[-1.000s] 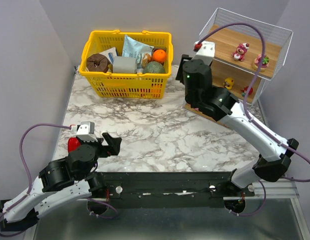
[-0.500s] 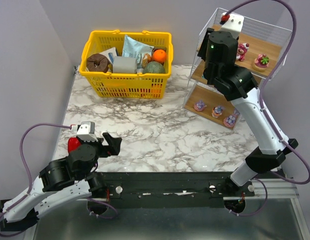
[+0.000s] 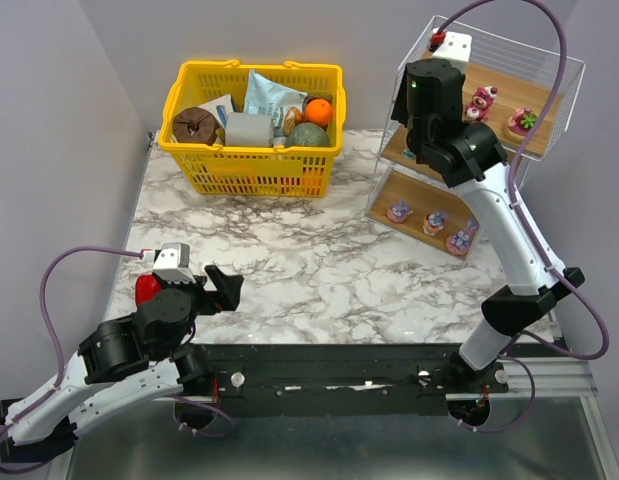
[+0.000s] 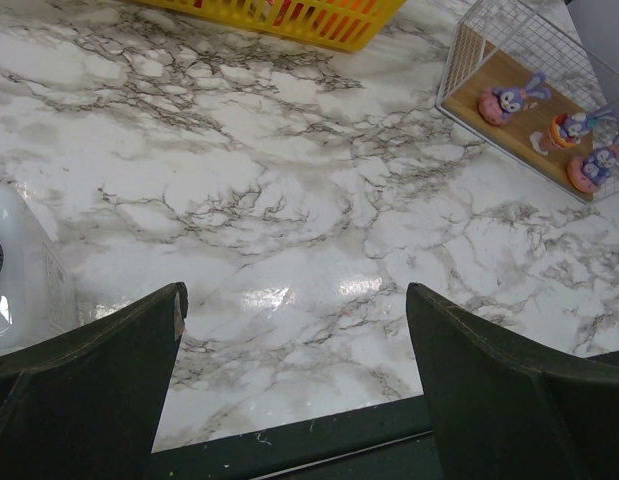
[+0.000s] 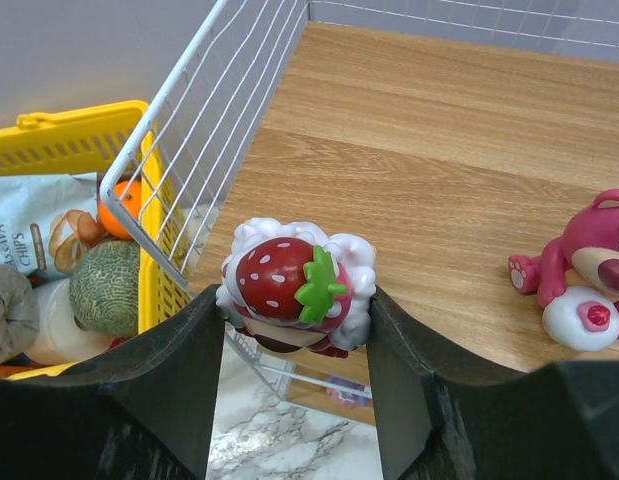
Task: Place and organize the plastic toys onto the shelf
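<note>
Left wrist view shows the left gripper (image 4: 294, 300), fingers wide apart and empty, over the white grey-veined marble table (image 4: 289, 180). Only the right wrist view shows the right gripper (image 5: 295, 300) clamped on a strawberry-topped white plastic cupcake toy (image 5: 289, 275), seemingly just above the top-board edge of the white-wire wooden-board shelf (image 5: 419, 130), left of a pink plastic bear (image 5: 589, 270). Lilac-grey walls (image 3: 49, 100) enclose the table.

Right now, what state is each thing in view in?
left gripper: open, empty, above the table.
right gripper: shut on the cupcake toy.
cupcake toy: gripped, at the shelf's top corner.
bear: sitting on the top board.
purple toys: three, standing on the bottom board.
shelf: upright, holding toys.
basket: packed full.
</note>
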You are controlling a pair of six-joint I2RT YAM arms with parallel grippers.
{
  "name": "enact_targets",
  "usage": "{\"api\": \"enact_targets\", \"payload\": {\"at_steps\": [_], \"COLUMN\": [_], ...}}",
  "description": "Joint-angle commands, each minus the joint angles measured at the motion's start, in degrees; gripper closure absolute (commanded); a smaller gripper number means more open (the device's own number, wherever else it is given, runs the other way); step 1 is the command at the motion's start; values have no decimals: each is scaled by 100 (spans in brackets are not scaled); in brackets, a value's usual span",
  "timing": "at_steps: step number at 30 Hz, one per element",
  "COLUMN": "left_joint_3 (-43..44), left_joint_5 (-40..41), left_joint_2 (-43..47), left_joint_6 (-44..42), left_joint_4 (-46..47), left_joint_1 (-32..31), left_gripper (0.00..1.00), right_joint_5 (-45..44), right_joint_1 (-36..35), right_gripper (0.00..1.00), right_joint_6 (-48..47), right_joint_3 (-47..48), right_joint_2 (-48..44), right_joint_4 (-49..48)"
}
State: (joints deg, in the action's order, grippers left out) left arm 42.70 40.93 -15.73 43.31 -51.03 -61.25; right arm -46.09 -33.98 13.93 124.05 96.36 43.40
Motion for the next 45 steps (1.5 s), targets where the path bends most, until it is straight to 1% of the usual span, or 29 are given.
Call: {"api": "enact_targets", "payload": {"at_steps": [1, 5, 9, 14, 17, 19, 23, 24, 27, 45], "left_joint_3": [55, 63, 54, 63, 63, 63, 63, 63, 63, 63], "left_joint_5": [56, 65, 65, 73, 73, 82, 82, 82, 82, 91], "left_joint_2": [-18, -9, -9, -18, -18, -9, -9, -9, -1, 61], "left_joint_6": [-16, -7, -7, 2, 2, 11, 11, 11, 11, 28], "left_joint_4": [31, 23, 14, 22, 14, 14, 14, 14, 5, 5], "left_joint_1": [-18, -18, -18, -18, -18, -18, -18, -18, -18, -9], "left_gripper": [1, 1, 1, 1, 1, 1, 1, 1, 1, 1], "right_joint_5": [223, 249, 267, 275, 328, 346, 363, 355, 390, 293], "right_joint_1": [137, 216, 295, 365, 383, 401, 418, 427, 436, 453], "right_gripper": [72, 70, 65, 62, 58, 54, 50, 46, 41, 30], "right_joint_6": [92, 92, 83, 74, 74, 74, 74, 57, 31, -225], "right_joint_3": [128, 172, 269, 383, 409, 436, 497, 506, 559, 550], "right_joint_2": [-3, 50, 129, 261, 322, 366, 419, 428, 445, 463], "right_joint_4": [248, 327, 433, 556, 573, 600, 644, 652, 687, 688]}}
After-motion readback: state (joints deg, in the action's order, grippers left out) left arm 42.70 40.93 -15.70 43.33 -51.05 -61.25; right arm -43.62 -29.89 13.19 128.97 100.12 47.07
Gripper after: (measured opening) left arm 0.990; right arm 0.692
